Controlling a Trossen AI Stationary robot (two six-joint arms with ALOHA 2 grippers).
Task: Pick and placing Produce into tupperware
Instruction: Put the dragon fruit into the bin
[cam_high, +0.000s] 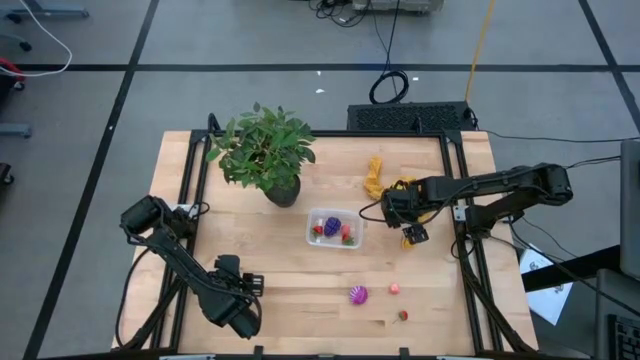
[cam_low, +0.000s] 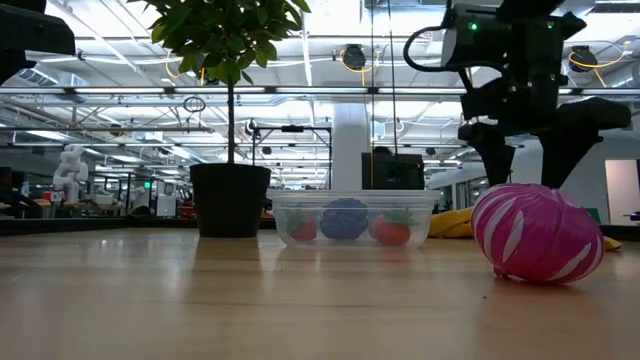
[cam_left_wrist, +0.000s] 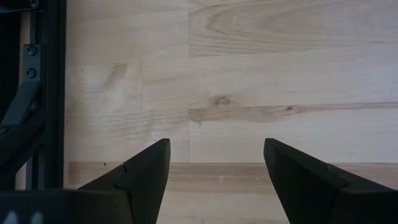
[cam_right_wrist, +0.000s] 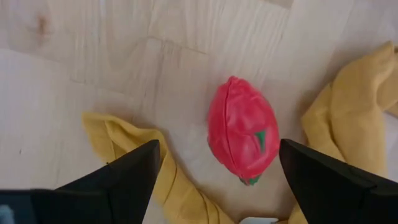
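The tupperware (cam_high: 335, 228), a clear tub, stands mid-table holding a purple piece (cam_high: 332, 226) and red pieces. My right gripper (cam_right_wrist: 217, 180) hangs open just right of it (cam_high: 408, 222), pointing down over a red strawberry piece (cam_right_wrist: 242, 134). That piece lies on the wood between folds of the yellow cloth (cam_right_wrist: 134, 149), and the fingers stand to either side of it without touching. Loose on the near part of the table are a magenta piece (cam_high: 358, 294), a pink piece (cam_high: 395, 288) and a small red piece (cam_high: 403, 315). My left gripper (cam_left_wrist: 214, 180) waits open over bare wood at the near left (cam_high: 235, 300).
A potted leafy plant (cam_high: 265, 155) stands at the far left of the tub. The yellow cloth (cam_high: 375, 178) lies bunched behind and under my right gripper. Dark frame rails (cam_left_wrist: 43, 93) run along the table's sides. Bare wood lies between the tub and the near edge.
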